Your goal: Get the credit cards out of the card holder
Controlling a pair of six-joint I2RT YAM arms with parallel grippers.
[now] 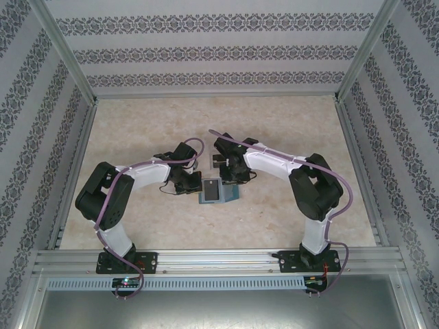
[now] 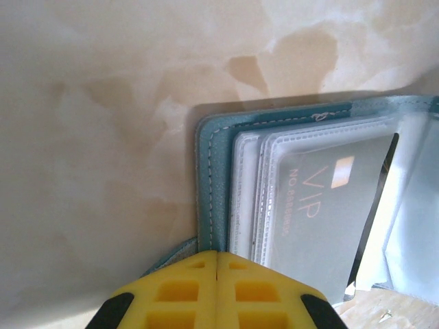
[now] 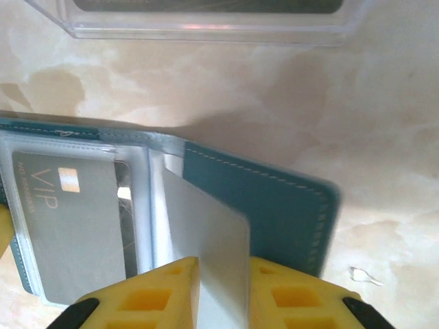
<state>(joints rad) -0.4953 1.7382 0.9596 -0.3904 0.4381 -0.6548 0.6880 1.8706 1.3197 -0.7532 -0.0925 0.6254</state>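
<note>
The teal-blue card holder (image 1: pixel 232 195) lies open on the table between the two arms. Its clear sleeves hold a grey credit card marked VIP (image 2: pixel 329 212) (image 3: pixel 65 219). My left gripper (image 2: pixel 217 253) (image 1: pixel 197 186) is shut, its yellow tips together at the holder's stitched edge (image 2: pixel 209 178), where the teal cover runs under them. My right gripper (image 3: pixel 223 264) (image 1: pixel 233 179) stands over the holder's teal flap (image 3: pixel 274 205). A pale white credit card (image 3: pixel 212 240) rises from the sleeves and sits between its open fingers.
A clear plastic case (image 3: pixel 206 20) with something dark inside lies on the marble tabletop (image 2: pixel 103 137) just beyond the holder. A tiny white scrap (image 3: pixel 363 276) lies to the right. Patterned walls and metal rails (image 1: pixel 206 257) enclose the table.
</note>
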